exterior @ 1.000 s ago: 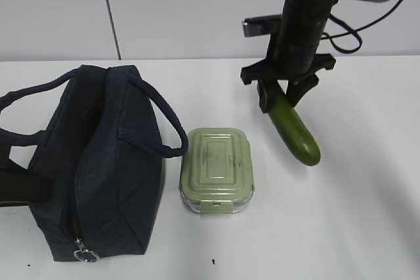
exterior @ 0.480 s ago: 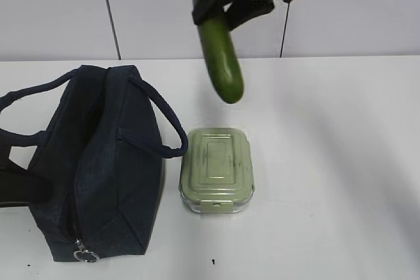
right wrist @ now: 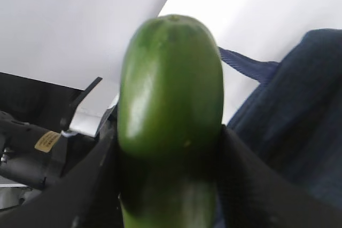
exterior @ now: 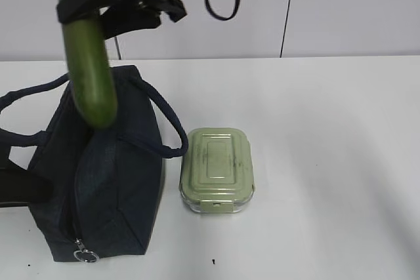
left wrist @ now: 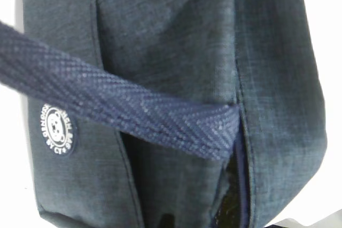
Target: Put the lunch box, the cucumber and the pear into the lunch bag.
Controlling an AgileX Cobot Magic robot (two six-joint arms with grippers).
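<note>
Cucumber (exterior: 88, 73) up high on the left of the exterior view, hanging nearly upright with its rounded tip dipping in front of the lunch bag (exterior: 98, 181). The right gripper (exterior: 105, 4) has reached across the middle and has it clamped near the top end, jaws part-way apart on either side of the green skin; the right wrist view shows the black fingers (right wrist: 240, 180) hugging both flanks of the cucumber with the navy fabric off to the right. The bag lies on the white table (exterior: 328, 162) at the left, its two loop handles (exterior: 164, 122) splayed outward and its metal ring pull (exterior: 83, 254) at the near corner. The left gripper itself shows as a dark shape at the left edge of the exterior view, against the bag; its jaws are closed, and whether they pinch anything I cannot tell. Its wrist camera is filled with navy cloth, a woven strap (left wrist: 133, 116) crossing it and a round white badge (left wrist: 57, 130) on the bag's side. The lunch box (exterior: 216, 170) sits just beside the bag's right edge, lid on, clasp facing front. Right of the box the tabletop runs bare to the frame edge. No pear in sight.
</note>
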